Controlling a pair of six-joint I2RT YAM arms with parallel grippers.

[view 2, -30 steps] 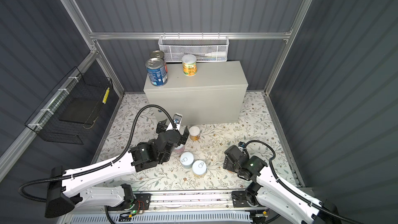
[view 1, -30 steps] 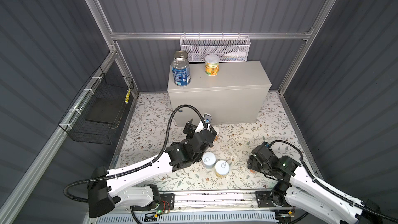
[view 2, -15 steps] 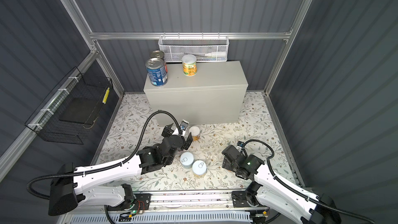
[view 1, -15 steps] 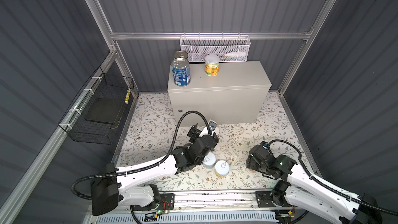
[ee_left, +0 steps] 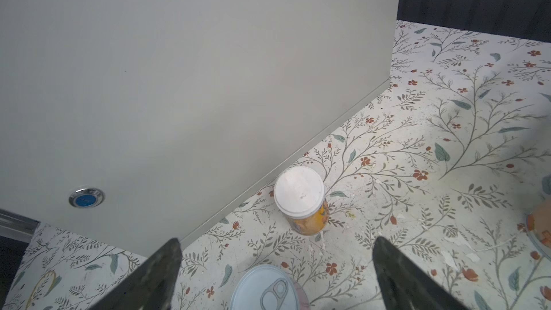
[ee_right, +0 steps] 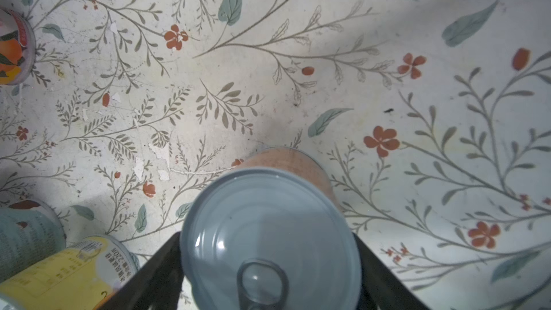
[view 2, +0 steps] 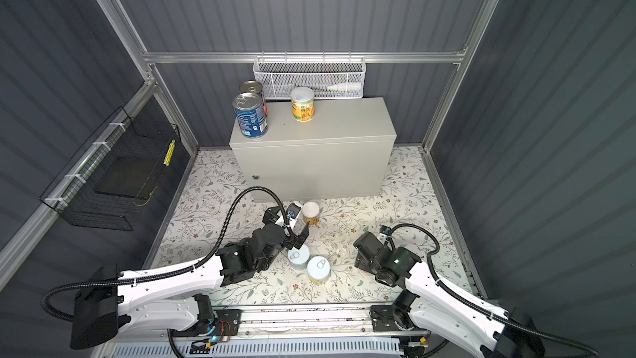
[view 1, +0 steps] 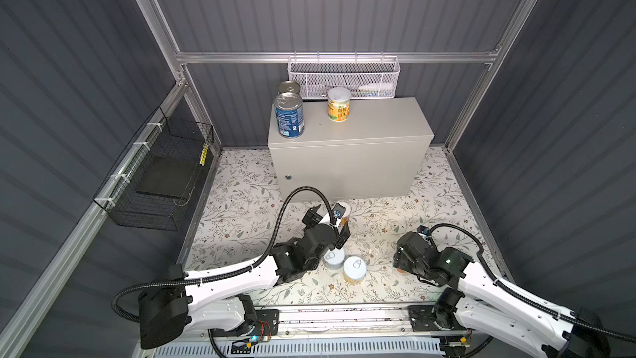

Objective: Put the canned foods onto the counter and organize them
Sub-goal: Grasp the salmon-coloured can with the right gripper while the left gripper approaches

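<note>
Pink-labelled can (ee_right: pixel 262 210) with a pull-tab lid stands on the floral floor (ee_right: pixel 268 70), and my right gripper (ee_right: pixel 268 243) is clamped on its sides. My left gripper (ee_left: pixel 276 240) hangs spread wide and empty. A white-lidded orange can (ee_left: pixel 301 201) stands at its 12 o'clock, just before the counter (view 1: pixel 344 167). On top, a blue can (view 1: pixel 289 117) and a silver-lidded can (view 1: pixel 288 87) sit at the 9 o'clock end, with a yellow-green can (view 1: pixel 339 106) toward 12.

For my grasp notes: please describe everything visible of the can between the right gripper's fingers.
The pink can stands upright on the floral floor. It is a small, metal-looking cylinder with a pale pink side and a whitish-grey ringed lid carrying a pull ring. The right gripper clamps its two sides.
</note>
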